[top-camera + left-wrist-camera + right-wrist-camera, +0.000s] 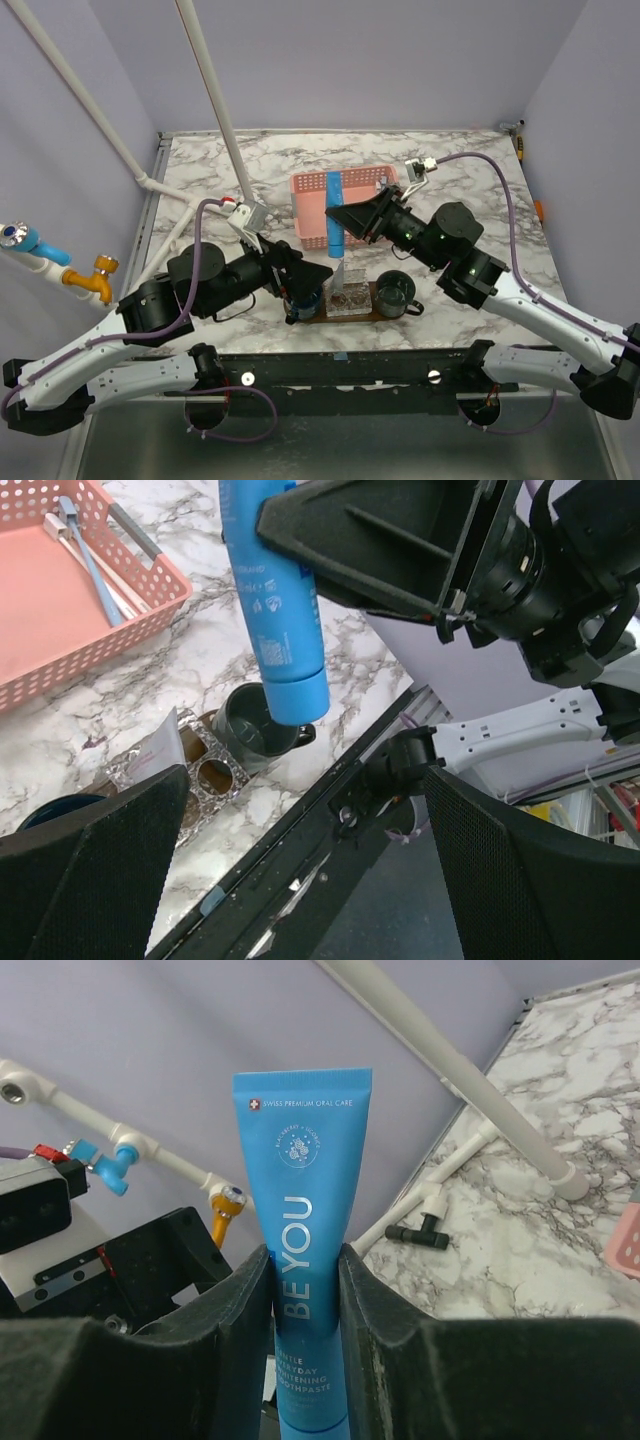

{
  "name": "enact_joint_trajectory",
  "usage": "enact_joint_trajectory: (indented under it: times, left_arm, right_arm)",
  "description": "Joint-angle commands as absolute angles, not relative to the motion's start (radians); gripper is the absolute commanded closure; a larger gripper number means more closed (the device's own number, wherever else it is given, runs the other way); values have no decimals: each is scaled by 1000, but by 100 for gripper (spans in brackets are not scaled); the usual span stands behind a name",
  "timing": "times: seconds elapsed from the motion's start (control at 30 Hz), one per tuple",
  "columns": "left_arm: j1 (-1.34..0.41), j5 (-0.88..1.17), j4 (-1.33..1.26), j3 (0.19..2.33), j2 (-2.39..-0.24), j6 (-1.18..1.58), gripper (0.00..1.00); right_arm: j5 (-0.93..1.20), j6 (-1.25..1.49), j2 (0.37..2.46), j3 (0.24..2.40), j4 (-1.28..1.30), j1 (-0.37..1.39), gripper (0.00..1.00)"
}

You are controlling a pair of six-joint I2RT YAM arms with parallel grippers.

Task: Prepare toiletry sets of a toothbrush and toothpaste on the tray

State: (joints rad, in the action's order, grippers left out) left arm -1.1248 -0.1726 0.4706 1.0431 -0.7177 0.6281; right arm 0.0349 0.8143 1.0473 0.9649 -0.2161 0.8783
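Blue plastic fills the middle of the right wrist view: a toothpaste tube (300,1190) printed "BE YOU" is pinched between the two fingers of the right gripper (305,1305). Its flat crimped end is uppermost and its cap end is cut off by the picture's lower edge. From above, the tube is seen held in the air over the left part of the pink perforated basket (370,182), its lower end reaching past the basket's near rim. In the left wrist view the rounded cap end is pointed downward and held high above the table, clear of a dark cup (250,720); no contact between them is seen. The cup is placed at the right end of the dark brown tray (335,317), beside a shiny mottled block (350,298) with round holes. Slim toothbrushes (95,575) — white and pale blue — are seen lying in the basket. The left gripper (300,880) is held high over the tray's left end, its fingers spread wide with nothing between them. Everything is set on a marble-patterned table (480,170).
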Motion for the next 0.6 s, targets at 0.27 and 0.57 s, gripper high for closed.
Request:
enact_joint_trajectory:
  times: [0.27, 0.57]
  left_arm:
    - [-1118, -195, 413, 1035, -753, 632, 1]
    - [-1118, -233, 432, 1052, -786, 605, 8]
  right_arm:
    - [-243, 872, 1089, 994, -291, 1020, 67]
    - [-344, 860, 1132, 1052, -257, 1110, 67]
